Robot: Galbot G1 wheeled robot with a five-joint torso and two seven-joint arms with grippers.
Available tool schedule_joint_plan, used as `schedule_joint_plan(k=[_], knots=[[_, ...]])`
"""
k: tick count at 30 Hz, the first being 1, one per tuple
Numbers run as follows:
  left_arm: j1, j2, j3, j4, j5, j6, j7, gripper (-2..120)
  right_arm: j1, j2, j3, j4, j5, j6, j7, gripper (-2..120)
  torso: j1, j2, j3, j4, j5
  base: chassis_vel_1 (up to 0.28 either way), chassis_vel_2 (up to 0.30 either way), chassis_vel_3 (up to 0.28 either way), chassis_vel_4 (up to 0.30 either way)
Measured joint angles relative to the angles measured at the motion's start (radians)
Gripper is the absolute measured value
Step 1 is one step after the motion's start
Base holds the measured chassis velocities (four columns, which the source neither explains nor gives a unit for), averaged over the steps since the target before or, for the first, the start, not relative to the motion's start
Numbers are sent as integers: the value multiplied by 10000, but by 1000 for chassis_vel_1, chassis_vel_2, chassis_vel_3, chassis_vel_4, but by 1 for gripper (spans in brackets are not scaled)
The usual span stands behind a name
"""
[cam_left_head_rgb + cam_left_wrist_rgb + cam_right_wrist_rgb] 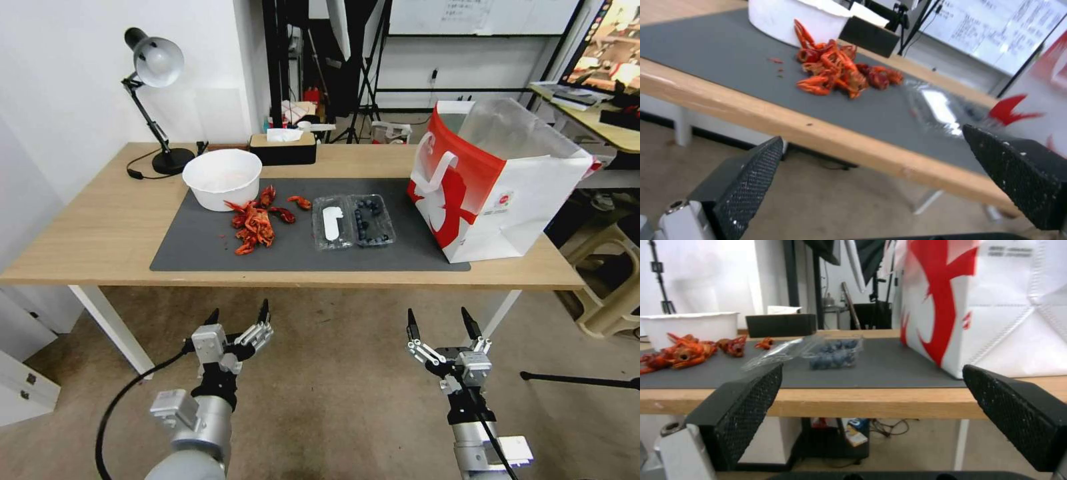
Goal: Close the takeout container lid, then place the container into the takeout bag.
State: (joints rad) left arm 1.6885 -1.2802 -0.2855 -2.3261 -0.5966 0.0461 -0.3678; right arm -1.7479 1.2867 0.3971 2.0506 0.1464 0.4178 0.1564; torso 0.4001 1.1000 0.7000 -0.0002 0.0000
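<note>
Takeout container open on mat, lid flat leftward, left of takeout bag. Nothing done. Left gripper, right gripper: near, jaws wide, empty.

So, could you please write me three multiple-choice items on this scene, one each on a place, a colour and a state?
1. Where does the takeout container lie?
A. Inside the white bowl
B. On the grey mat between the crayfish pile and the takeout bag
C. On the floor

2. What colours is the takeout bag?
A. Red and white
B. Blue and yellow
C. All black

3. What state is the lid in?
A. Shut over the berries
B. Torn off and in the bag
C. Folded open flat beside the berry half

Answers: 1 B, the head view shows it on the mat between the crayfish and the bag. 2 A, its panels are red and white. 3 C, the labelled half lies flat beside the blueberries. Both the left tool and right tool hang open in front of the table edge.
</note>
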Motion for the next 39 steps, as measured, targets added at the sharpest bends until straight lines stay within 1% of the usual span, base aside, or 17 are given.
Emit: schedule_joint_plan(k=[1, 4, 6, 9, 11, 13, 14, 17, 19, 21, 22, 24, 25, 27, 29, 37, 39], knots=[[0, 0, 0, 0, 0, 0, 0, 100, 0, 0, 0, 0, 0, 0, 0, 100, 0, 0, 0, 0, 0, 0, 0, 0, 0], [-335, 44, -11, -176, -1047, 102, -104, 100, 250, -170, -206, -66, 120, -192, -73, 100, 0, 0, 0, 10, 3, 0, 0, 0, 0], [-335, 44, -11, -176, -1047, 102, -104, 100, 250, -170, -206, -66, 120, -192, -73, 100, 0, 0, 0, 10, 3, 0, 0, 0, 0], [-592, 120, 10, -233, -1664, 248, -168, 100, 273, -196, -226, -76, 138, -224, -91, 100, 0, 0, 0, 10, 2, 0, 0, 0, 0], [-1356, 386, 189, -339, -3503, 536, -361, 100, 200, -197, -204, -79, 142, -248, -117, 100, 1, 0, 0, 0, 0, 0, 0, 0, 0], [-2142, 643, 500, -352, -5327, 517, -643, 100, 107, -162, -154, -71, 116, -249, -137, 100, 0, 0, 0, 0, -1, 0, 0, 0, 0], [-2142, 643, 500, -352, -5327, 517, -643, 100, 107, -162, -154, -71, 116, -249, -137, 100, 0, 0, 0, 0, -1, 0, 0, 0, 0], [-3077, 811, 794, -284, -7429, 422, -1145, 100, 16, -76, -118, -69, 28, -247, -144, 100, 1, 0, 0, 1, 0, 0, 0, 0, 0], [-3272, 816, 844, -260, -7794, 416, -1268, 100, 2, -57, -113, -69, 9, -246, -144, 100, 1, -1, 1, 3, -1, 0, 0, 0, 0], [-4329, 774, 1173, -3, -9265, 480, -1967, 100, -76, 73, -100, -71, -128, -234, -144, 100, 0, 0, 1, 4, 0, 0, 0, 0, 0], [-4329, 774, 1173, -3, -9265, 480, -1967, 100, -76, 73, -100, -71, -128, -234, -144, 100, 0, 0, 1, 4, 0, 0, 0, 0, 0], [-5935, 624, 2100, 698, -9552, 411, -2699, 100, -159, 227, -89, -104, -327, -196, -138, 100, 0, -1, 1, 0, -1, 0, 0, 0, 0], [-5935, 624, 2100, 698, -9552, 411, -2699, 100, -159, 227, -89, -104, -327, -196, -138, 100, 0, -1, 1, 0, -1, 0, 0, 0, 0], [-7386, 461, 3203, 1660, -9284, 162, -2740, 100, -228, 358, -3, -117, -464, -150, -137, 100, 0, -1, 2, 3, 2, 0, 0, 0, 0], [-8124, 117, 3799, 2324, -9189, 49, -3194, 100, -298, 466, 70, -121, -584, -86, -135, 100, 0, -1, 1, 1, 0, 0, 0, 0, 0], [-9045, -474, 4427, 3388, -8975, -123, -4173, 100, -395, 710, 128, -209, -750, 98, -132, 100, 0, -1, 1, 2, 1, 0, 0, 0, 0], [-9100, -525, 4481, 3481, -8957, -140, -4261, 100, -395, 733, 131, -227, -763, 114, -132, 100, 0, -1, 1, 2, 1, 0, 0, 0, 0]])
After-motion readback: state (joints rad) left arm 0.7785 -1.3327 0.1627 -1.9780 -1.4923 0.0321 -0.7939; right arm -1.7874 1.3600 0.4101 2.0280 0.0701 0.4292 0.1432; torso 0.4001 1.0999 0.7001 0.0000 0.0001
